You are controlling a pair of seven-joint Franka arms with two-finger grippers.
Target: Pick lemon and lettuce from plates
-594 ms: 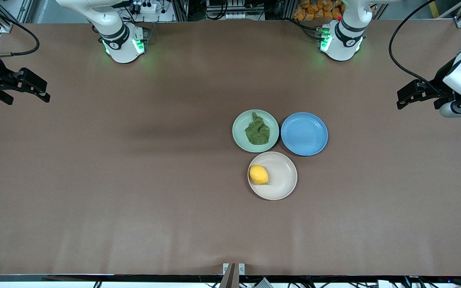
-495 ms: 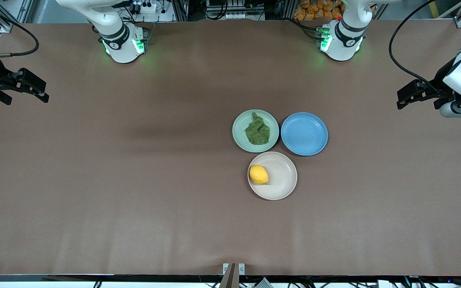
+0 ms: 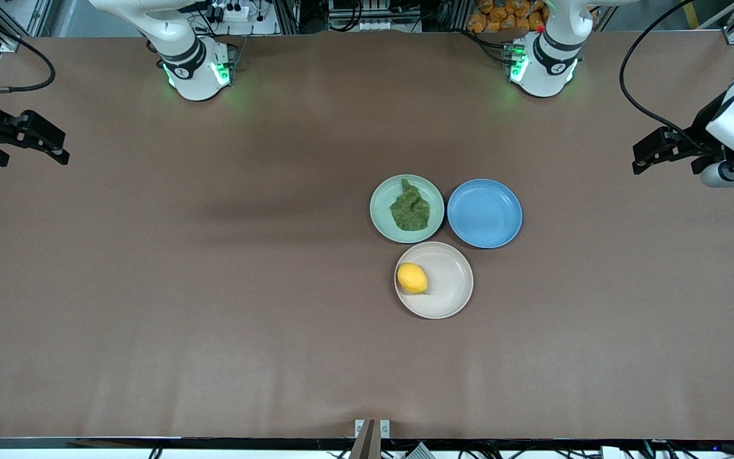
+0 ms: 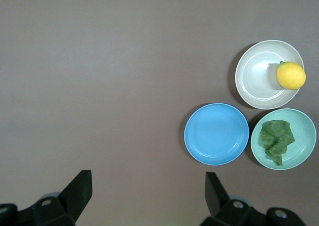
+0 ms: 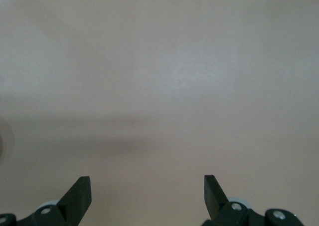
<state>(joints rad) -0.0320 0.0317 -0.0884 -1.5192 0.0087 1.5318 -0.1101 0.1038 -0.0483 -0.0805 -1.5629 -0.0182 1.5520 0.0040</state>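
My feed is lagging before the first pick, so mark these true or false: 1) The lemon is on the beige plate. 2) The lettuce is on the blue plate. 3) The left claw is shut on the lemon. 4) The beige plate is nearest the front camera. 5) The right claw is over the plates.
1) True: the lemon lies on the beige plate.
2) False: the lettuce lies on the mint plate; the blue plate holds nothing.
3) False: the left claw is open and holds nothing.
4) True.
5) False: the right claw is open over bare table at its own end.

Brown table (image 3: 214, 319), metal frame rails (image 3: 733, 25) at its corners, even overhead light
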